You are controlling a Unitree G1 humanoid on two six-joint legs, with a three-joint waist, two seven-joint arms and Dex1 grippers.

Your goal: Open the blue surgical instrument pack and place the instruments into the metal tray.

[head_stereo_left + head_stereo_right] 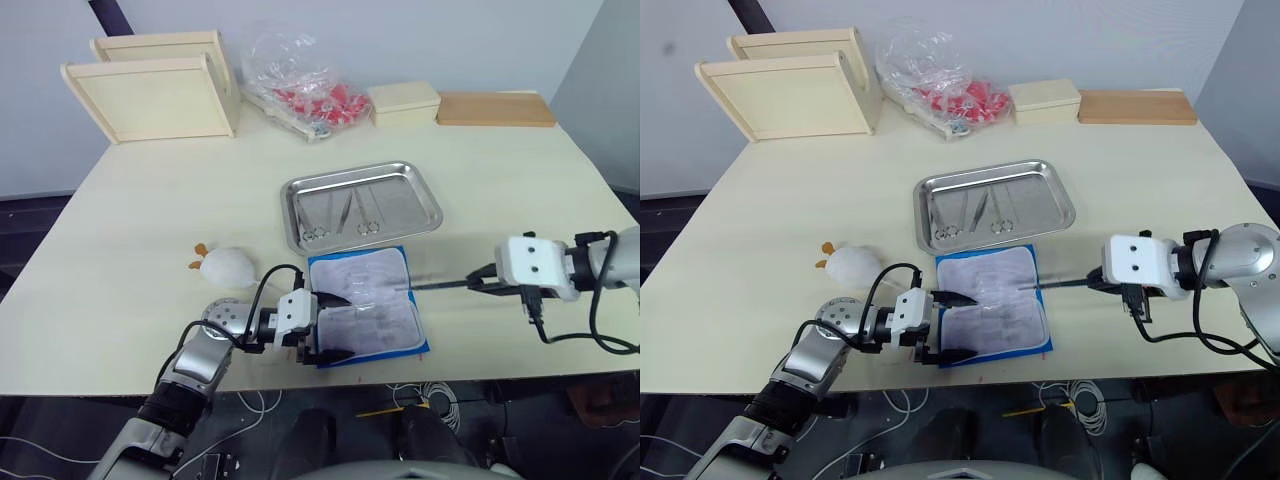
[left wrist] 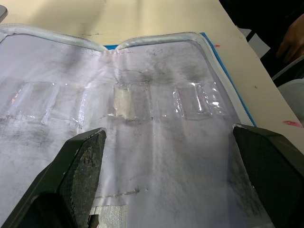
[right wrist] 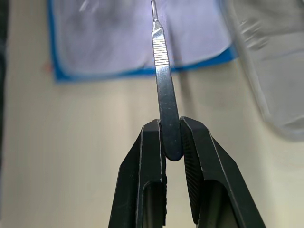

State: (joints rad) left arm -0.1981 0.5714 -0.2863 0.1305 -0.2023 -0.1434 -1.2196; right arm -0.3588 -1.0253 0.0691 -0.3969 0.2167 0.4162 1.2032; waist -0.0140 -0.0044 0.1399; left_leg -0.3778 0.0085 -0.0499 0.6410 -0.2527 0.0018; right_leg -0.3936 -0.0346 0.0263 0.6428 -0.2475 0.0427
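The blue surgical instrument pack (image 1: pixel 372 305) lies unfolded near the table's front edge, its pale lining and clear pockets (image 2: pixel 142 99) facing up. My left gripper (image 1: pixel 338 327) is open, its fingers (image 2: pixel 83 159) straddling the pack's left edge just over the lining. To the right of the pack, my right gripper (image 3: pixel 172 137) is shut on the end of a slim metal instrument (image 3: pixel 161 80) that points toward the pack. Behind the pack sits the metal tray (image 1: pixel 405 190), holding several instruments (image 1: pixel 340 215) with ring handles.
A white soft object (image 1: pixel 228 267) lies left of the pack. Along the back stand a pale wooden rack (image 1: pixel 160 95), a clear bag of red items (image 1: pixel 305 95), a small pale box (image 1: pixel 403 102) and a wooden board (image 1: pixel 495 108).
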